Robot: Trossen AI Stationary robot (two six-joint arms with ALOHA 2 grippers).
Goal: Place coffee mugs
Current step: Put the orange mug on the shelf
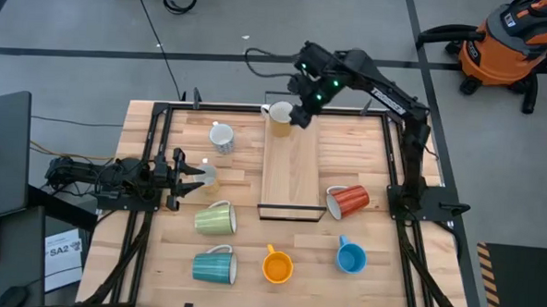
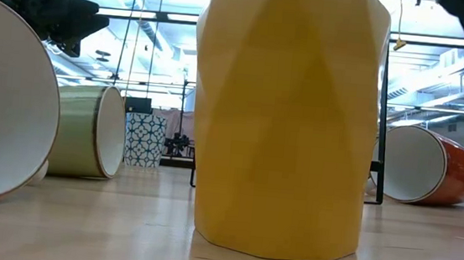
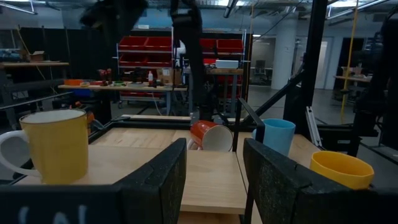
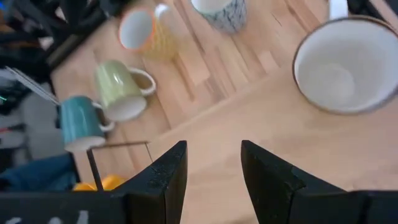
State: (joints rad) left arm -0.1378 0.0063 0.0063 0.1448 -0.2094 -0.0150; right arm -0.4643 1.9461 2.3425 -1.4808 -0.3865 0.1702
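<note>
Evidently one tan-yellow mug (image 1: 281, 114) stands upright at the wooden board's (image 1: 291, 173) twelve o'clock end, just beside the right gripper (image 1: 305, 111), whose fingers gape empty. The left gripper (image 1: 197, 175) waits open at nine o'clock. Next likely calls for fetching the toppled red-orange mug (image 1: 349, 201) at four o'clock.

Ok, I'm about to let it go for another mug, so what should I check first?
1. Right gripper empty: ok, open, nothing between its fingers.
2. Tan mug set down: ok, upright on the board's far end, apart from the gripper.
3. Room left on the board: ok, the rest is bare.
4. Left gripper empty: ok, open.
5. Yellow mug beside it graspable: ok, upright.
6. Red mug upright: not ok, on its side by the board.
</note>
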